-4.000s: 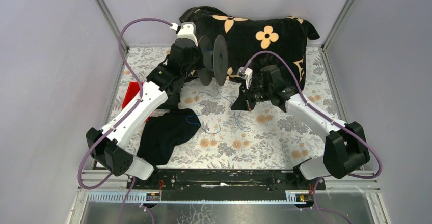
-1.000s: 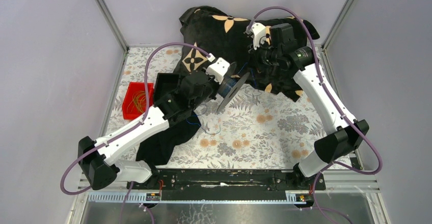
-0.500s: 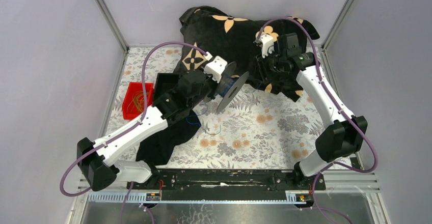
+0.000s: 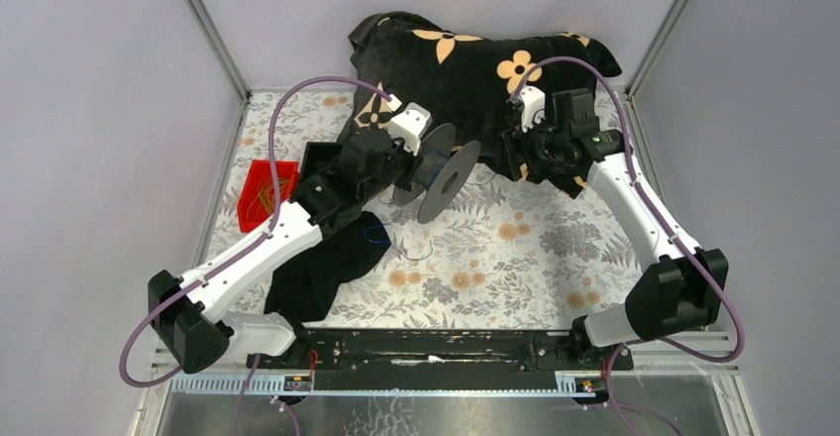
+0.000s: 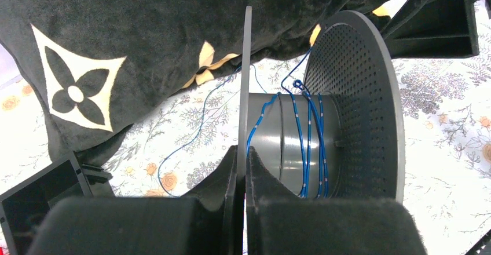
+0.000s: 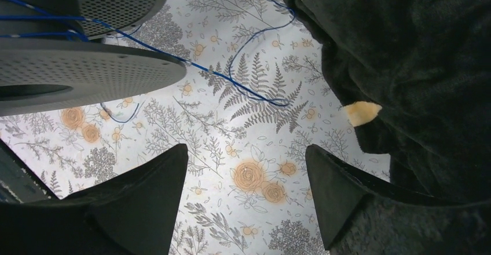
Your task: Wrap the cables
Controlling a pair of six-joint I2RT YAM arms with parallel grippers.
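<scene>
A big grey spool (image 4: 443,167) hangs above the flowered table, and my left gripper (image 5: 243,150) is shut on its thin near flange (image 5: 245,75). Thin blue cables (image 5: 307,145) run in a few turns round the grey core. A loose blue strand (image 5: 197,132) trails down onto the table. In the right wrist view the cables (image 6: 255,90) leave the perforated flange (image 6: 87,69) and loop across the flowered table. My right gripper (image 6: 246,157) is open just right of the spool, with nothing between its fingers. From above, the right gripper (image 4: 517,152) sits at the dark cushion's edge.
A black cushion with tan flowers (image 4: 475,59) lies across the back of the table. A red tray (image 4: 260,201) holding orange-yellow wire sits at the left. A black cloth (image 4: 319,270) lies under the left arm. Metal frame posts border the table.
The right gripper has opened and moved up a little to the spool's right side. The left arm has shifted the spool slightly, still gripping its flange.
</scene>
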